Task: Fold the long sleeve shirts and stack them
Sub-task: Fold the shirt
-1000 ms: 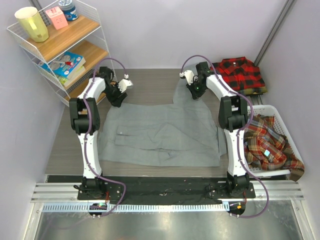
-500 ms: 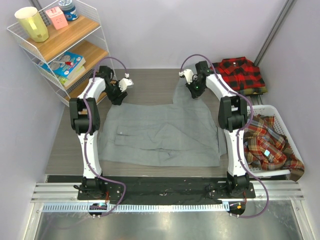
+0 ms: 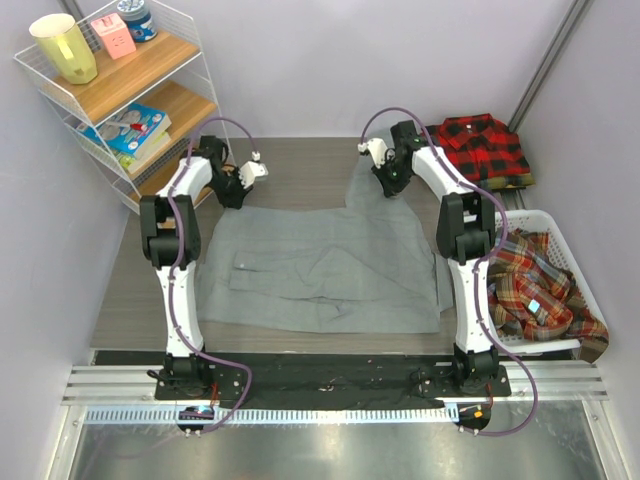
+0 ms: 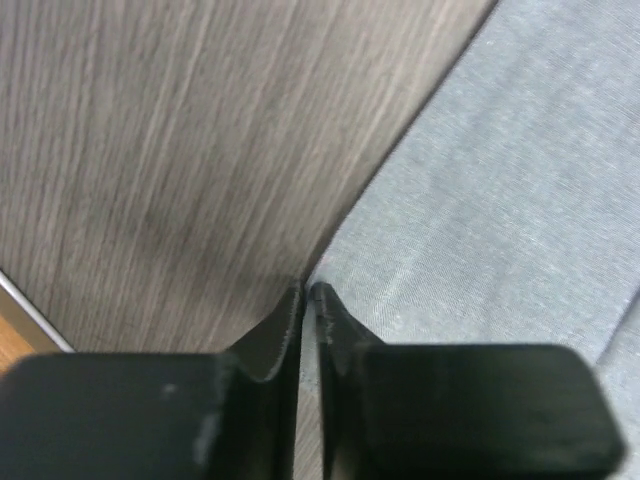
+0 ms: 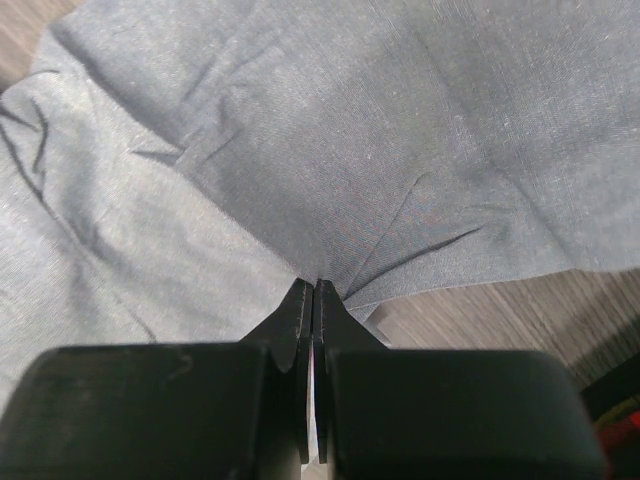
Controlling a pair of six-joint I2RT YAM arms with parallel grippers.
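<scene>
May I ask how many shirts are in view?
3: a grey shirt spread on the table, a red-and-black checked shirt folded far right, plaid shirt in the basket, which may hide more.

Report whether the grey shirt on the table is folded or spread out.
Spread out. The plain grey cloth shirt lies flat and wide across the wooden table, covering much of its width.

Plain grey cloth long-sleeve shirt (image 3: 320, 265): spread wide and flat on the wooden tabletop (image 3: 300, 165), lightly creased, one part reaching toward the far edge right of centre.
Red-and-black checked cloth shirt (image 3: 483, 148): folded, collar showing, at the far right corner.
Orange-brown-teal plaid cloth shirts (image 3: 535, 290): crumpled heap in the white basket (image 3: 555, 222), spilling over its rim.
</scene>
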